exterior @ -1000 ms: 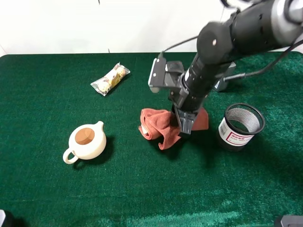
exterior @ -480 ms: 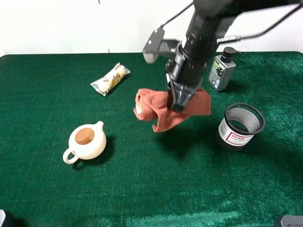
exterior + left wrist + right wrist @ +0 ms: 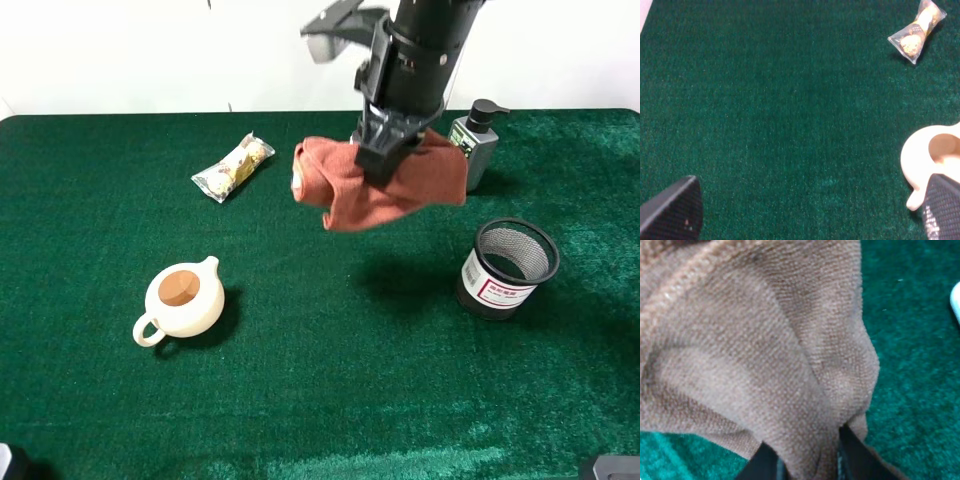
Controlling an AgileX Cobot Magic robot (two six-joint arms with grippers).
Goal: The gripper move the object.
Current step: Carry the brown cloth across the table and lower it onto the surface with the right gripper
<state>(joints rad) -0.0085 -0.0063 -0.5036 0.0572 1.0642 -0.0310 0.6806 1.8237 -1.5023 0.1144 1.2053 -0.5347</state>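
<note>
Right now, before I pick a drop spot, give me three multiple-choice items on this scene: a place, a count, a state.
1. Seen from the high camera, where is the cream ceramic teapot relative to the black mesh cup?
A) to its left
B) inside it
C) on top of it

2. How many objects rest on the green felt table?
A) two
B) five
C) six

3. The rust-brown cloth is:
A) flat on the table
B) held aloft by the right gripper
C) draped over the teapot

1 A: teapot far left of the cup.
2 B: teapot, cup, clear-wrapped snack packet, grey pump bottle, eraser mostly hidden behind the cloth.
3 B: jaws pinch it, shadow below.
</note>
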